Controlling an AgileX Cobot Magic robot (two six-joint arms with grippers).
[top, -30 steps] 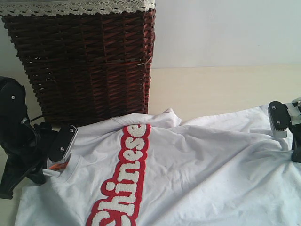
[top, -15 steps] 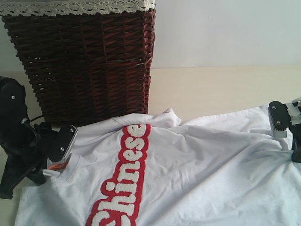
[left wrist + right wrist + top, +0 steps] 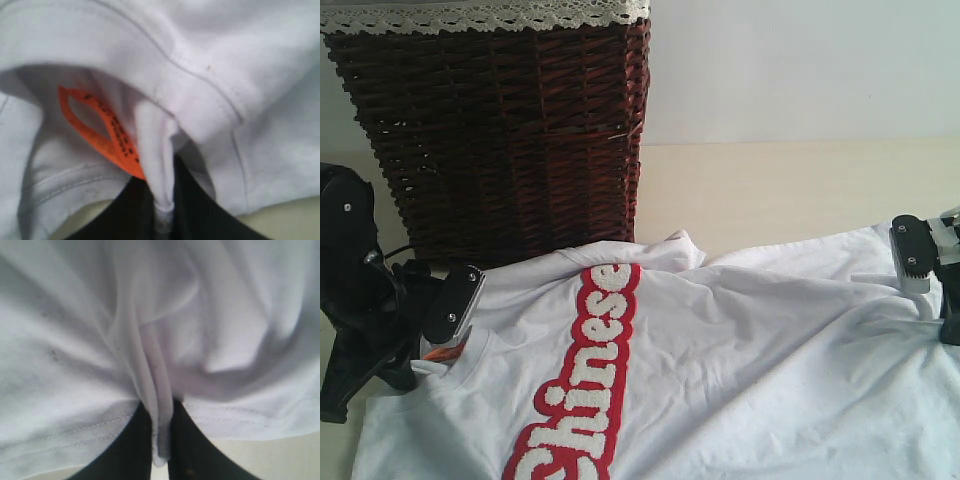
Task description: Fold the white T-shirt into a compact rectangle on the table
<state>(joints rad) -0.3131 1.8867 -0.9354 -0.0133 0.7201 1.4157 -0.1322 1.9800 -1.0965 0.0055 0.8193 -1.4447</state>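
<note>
The white T-shirt (image 3: 720, 350) lies spread across the table (image 3: 770, 190), its red-outlined "Chinese" lettering (image 3: 585, 385) facing up. At the exterior view's left, my left gripper (image 3: 445, 340) is shut on the collar beside the orange neck tag (image 3: 442, 353). The left wrist view shows a pinched fold of the T-shirt (image 3: 160, 165) between the black fingers, next to the neck tag (image 3: 107, 132). At the right edge, my right gripper (image 3: 925, 300) is shut on the shirt's hem. A bunched fold of the T-shirt (image 3: 160, 410) sits clamped in the right wrist view.
A dark wicker basket (image 3: 500, 130) with white lace trim stands at the back left, close behind the shirt's shoulder. A pale wall (image 3: 800, 60) rises behind the table. Bare beige tabletop shows between the basket and the right arm.
</note>
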